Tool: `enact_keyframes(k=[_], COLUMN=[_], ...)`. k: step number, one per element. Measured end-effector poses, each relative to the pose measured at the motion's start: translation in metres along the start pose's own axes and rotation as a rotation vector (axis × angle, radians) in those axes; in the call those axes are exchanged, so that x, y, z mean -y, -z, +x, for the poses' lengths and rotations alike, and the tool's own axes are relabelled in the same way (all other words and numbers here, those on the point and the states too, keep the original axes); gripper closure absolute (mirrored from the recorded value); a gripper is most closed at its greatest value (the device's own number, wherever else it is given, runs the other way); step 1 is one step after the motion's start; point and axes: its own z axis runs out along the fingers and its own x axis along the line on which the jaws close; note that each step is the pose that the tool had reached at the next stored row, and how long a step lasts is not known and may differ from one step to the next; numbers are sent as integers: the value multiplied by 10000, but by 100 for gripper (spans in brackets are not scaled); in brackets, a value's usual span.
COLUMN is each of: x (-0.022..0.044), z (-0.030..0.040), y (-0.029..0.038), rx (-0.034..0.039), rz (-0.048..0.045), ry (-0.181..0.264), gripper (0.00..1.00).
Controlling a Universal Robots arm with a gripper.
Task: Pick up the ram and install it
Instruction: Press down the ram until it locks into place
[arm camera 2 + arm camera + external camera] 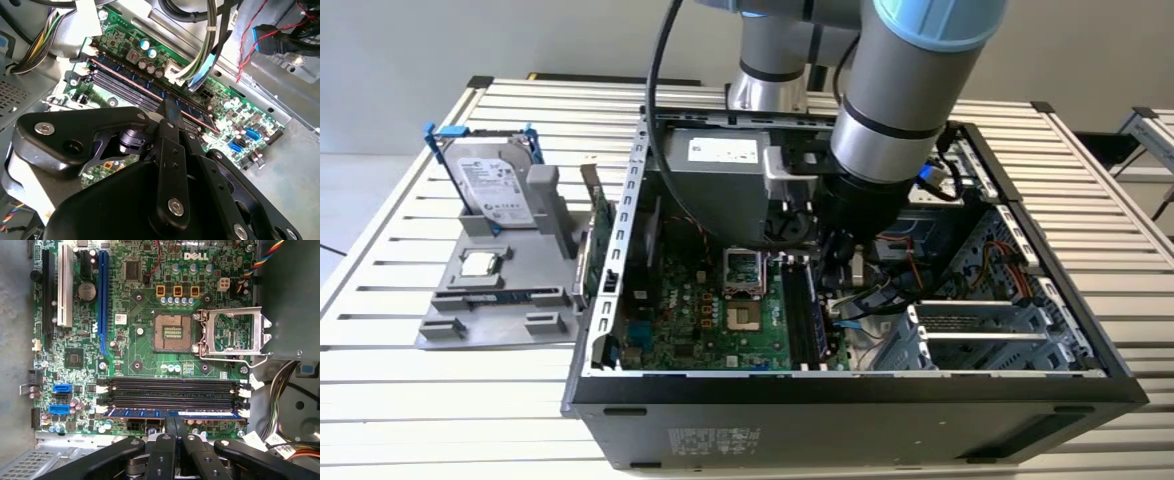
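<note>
The ram (150,413) is a thin blue-green stick standing on edge in the memory slot nearest the motherboard's edge, beside the empty black slots (170,392). In the second wrist view the ram (125,80) runs slantwise across the board. My gripper (176,421) is down inside the computer case, its two black fingers pinched together on the stick's top edge near its middle. In the exterior view the gripper (834,262) hangs under the arm over the slots, and the ram (822,320) shows as a dark strip below it.
The open case (607,300) walls the arm in. The open CPU socket (235,332) and cable bundles (200,45) lie near the slots. On the exterior view's left, a grey holder (494,310) carries a hard drive (494,185), with an expansion card (600,250) beside the case.
</note>
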Motion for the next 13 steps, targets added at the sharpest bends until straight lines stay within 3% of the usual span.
enact_keyframes(k=[13], x=[5], z=[-42], y=[-181], rx=[0], rz=[0], ry=[1], gripper=[100])
